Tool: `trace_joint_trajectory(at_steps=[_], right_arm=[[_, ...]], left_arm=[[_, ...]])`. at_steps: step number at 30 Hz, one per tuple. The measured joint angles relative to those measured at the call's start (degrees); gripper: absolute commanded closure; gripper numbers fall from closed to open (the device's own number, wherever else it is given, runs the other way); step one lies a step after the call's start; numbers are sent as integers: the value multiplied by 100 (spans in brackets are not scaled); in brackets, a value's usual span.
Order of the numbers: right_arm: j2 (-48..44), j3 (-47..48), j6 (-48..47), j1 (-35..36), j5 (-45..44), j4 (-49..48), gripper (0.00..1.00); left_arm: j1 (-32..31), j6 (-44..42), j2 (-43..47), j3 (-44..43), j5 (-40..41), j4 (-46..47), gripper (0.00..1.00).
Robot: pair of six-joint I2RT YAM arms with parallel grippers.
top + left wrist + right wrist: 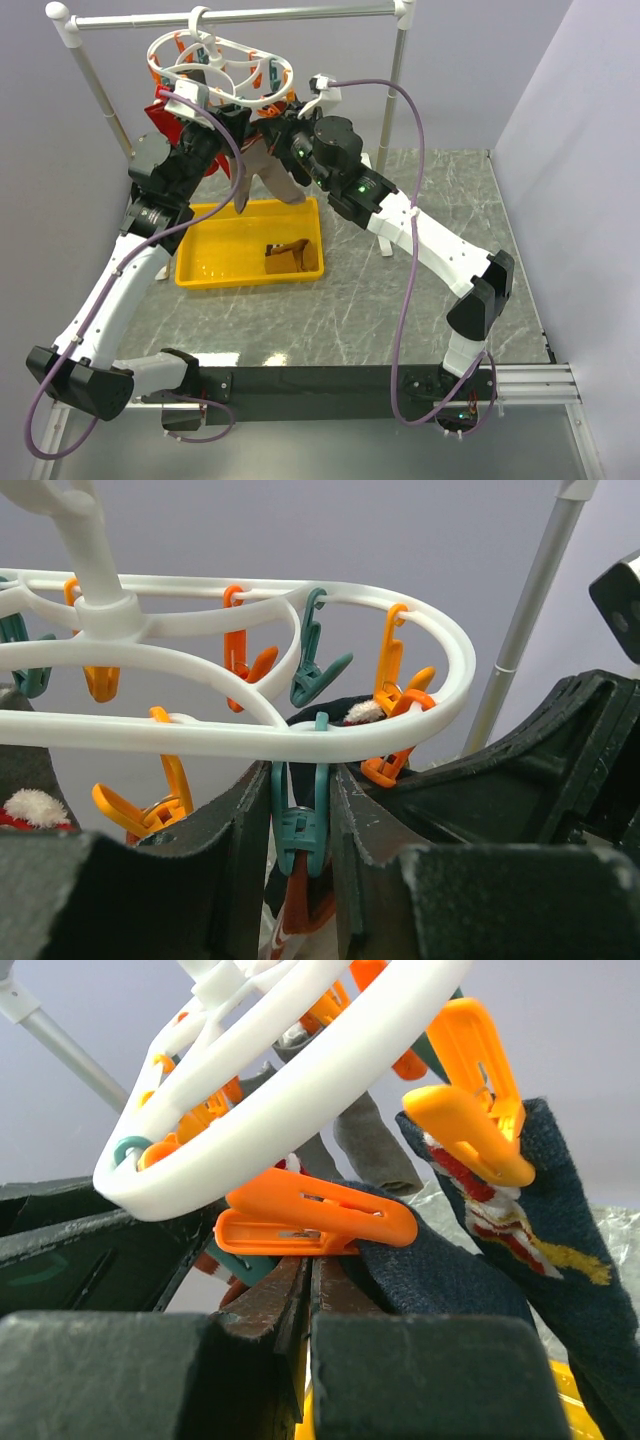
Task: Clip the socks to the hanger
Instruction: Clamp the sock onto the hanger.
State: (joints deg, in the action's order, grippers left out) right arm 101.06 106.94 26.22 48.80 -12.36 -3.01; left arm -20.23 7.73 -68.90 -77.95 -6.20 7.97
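Overhead, the hanger (222, 62) hangs by its hook from the rail of the white stand (395, 90). It is a white plastic oval ring with inner spokes, and orange and teal clothespins dangle all round it. Both arms reach up under it.

The left gripper (300, 875) has its jaws clamped on a teal clothespin (300, 825). The black fingers (232, 865) press its two sides just below the ring, and a bit of rust-red fabric shows beneath the pin. A red sock (160, 115) hangs at the hanger's left side.

The right gripper (304, 1310) sits just under an orange clothespin (315, 1222) that lies nearly level. Its jaws are drawn almost together, with a thin brownish fold seemingly pinched between them. That fold is probably the grey-beige sock (277, 175), which droops below this gripper in the top view, though the close view is too cramped to be sure. To the right, another orange pin holds a dark navy sock (510, 1230) with red, white and yellow markings.

Below, a yellow tray (215, 270) rests on the marbled table (400, 300). One brown sock (285, 258) lies crumpled in its right end.
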Motion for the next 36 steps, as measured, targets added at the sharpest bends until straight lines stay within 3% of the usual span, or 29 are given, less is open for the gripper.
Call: trace_joint_trajectory(at_steps=[36], right_arm=[[0, 79, 809, -52, 149, -149, 100]], left_arm=[[17, -153, 409, 765, -52, 861, 78]])
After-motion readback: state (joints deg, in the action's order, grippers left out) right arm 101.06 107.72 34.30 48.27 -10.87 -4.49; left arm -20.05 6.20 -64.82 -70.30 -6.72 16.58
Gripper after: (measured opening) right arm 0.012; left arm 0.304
